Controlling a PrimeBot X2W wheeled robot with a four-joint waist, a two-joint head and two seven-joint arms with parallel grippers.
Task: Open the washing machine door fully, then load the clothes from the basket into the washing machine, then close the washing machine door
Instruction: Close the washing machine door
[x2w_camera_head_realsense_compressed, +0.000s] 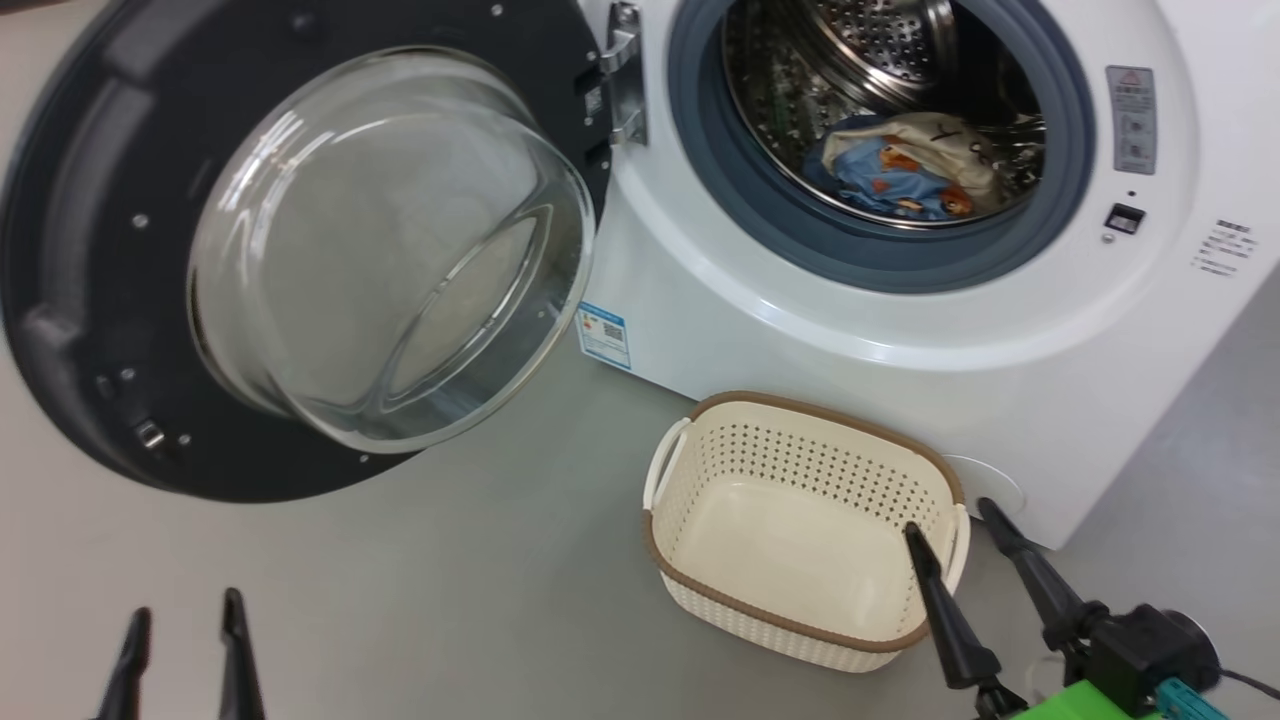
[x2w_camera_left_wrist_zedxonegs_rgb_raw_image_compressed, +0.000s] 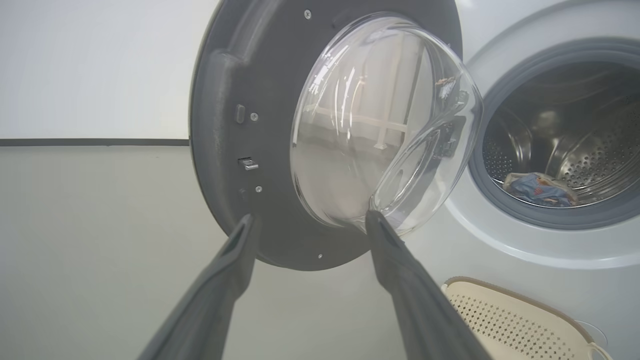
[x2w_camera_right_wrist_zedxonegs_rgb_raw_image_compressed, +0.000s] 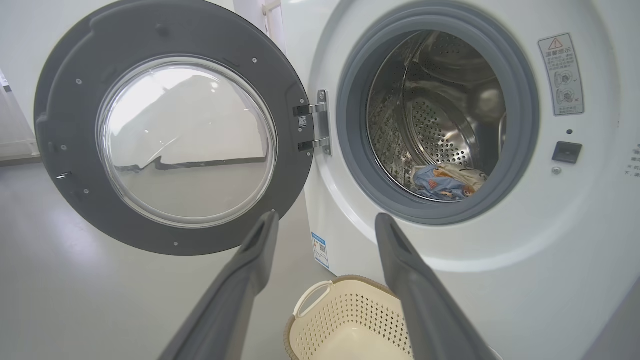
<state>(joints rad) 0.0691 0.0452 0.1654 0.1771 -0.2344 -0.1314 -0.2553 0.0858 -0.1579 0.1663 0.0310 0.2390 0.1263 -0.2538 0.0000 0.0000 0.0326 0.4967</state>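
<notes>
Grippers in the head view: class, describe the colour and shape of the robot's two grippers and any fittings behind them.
The left gripper and right gripper each have two long, slim, dark fingers tapering to narrow tips. Behind the right one sit a black housing, a bright green block, a teal connector and a thin dark cable.

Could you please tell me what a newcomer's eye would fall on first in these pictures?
The washing machine door stands wide open at the left of the head view, its bulging glass bowl facing the camera. At the upper right, the clothes, one blue and one cream, lie in the steel drum. The cream basket stands empty on the floor before the washing machine.
</notes>
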